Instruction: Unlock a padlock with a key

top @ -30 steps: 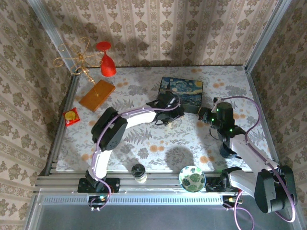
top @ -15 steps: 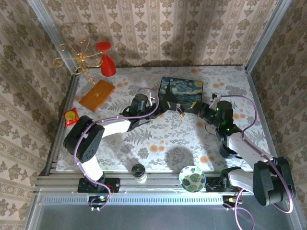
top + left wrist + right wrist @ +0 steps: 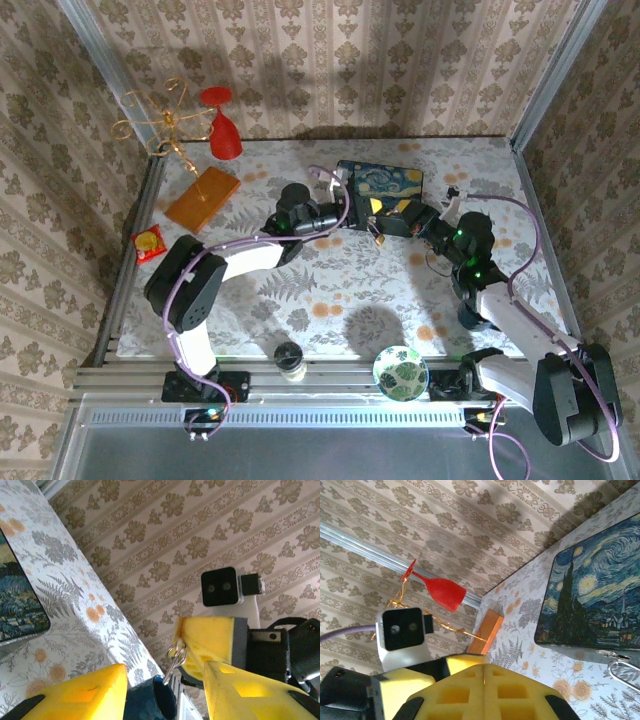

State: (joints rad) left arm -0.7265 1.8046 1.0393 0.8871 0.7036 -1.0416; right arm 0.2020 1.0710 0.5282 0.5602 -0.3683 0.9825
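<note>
The right pincer [image 3: 485, 680] is clamped shut, and the key [image 3: 176, 659] dangles on its wire ring from its fingertips, just off the near edge of the starry-night box [image 3: 385, 183]. The left pincer [image 3: 165, 677] faces it beside that same edge, fingers apart and gripping nothing.

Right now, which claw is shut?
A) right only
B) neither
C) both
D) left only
A: the right claw has its pads pressed together, while the left claw shows a wide gap between its fingers.
</note>
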